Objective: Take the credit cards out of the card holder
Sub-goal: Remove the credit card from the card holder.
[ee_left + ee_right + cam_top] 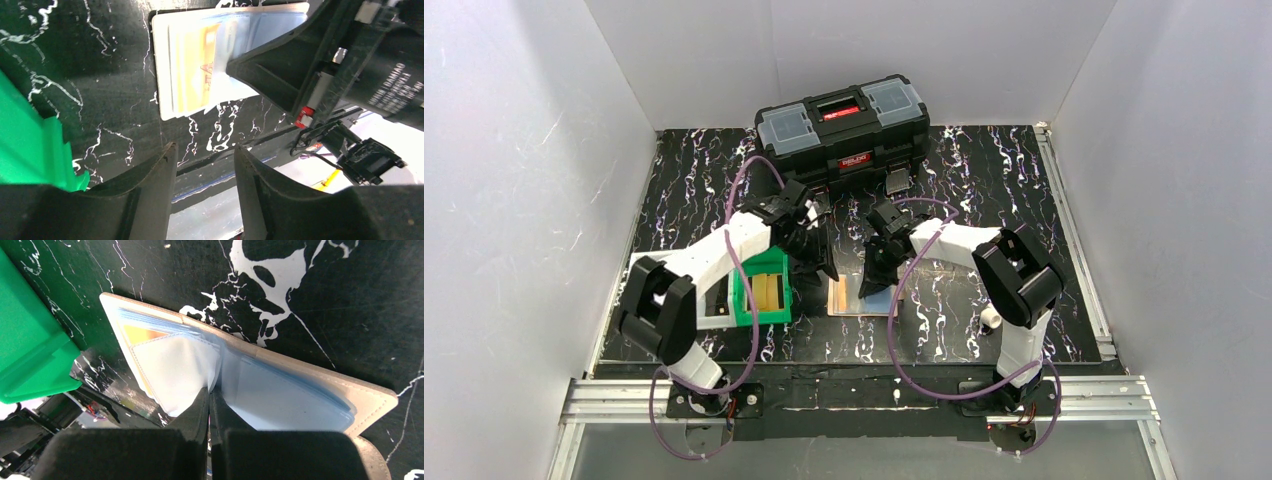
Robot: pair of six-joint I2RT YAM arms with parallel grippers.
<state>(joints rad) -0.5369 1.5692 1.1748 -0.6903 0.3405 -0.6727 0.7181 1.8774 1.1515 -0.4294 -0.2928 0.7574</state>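
The card holder (pixel 860 299) lies opened flat on the black marbled table between my two grippers, its tan edge (pixel 371 396) framing clear sleeves. An orange credit card (pixel 196 64) shows under the left sleeve, and a light blue card (pixel 285 395) under the right one. My right gripper (pixel 209 390) is shut, and its tips press at the fold between the sleeves. Whether it pinches a sleeve I cannot tell. My left gripper (pixel 205 148) hovers just left of the holder, with a gap between its fingers and nothing in it.
A green plastic bin (pixel 746 300) holding yellow-tan slabs sits close to the left of the holder. A black toolbox (pixel 844 125) stands at the back. White walls enclose the table on three sides. The table's front edge lies just below the holder.
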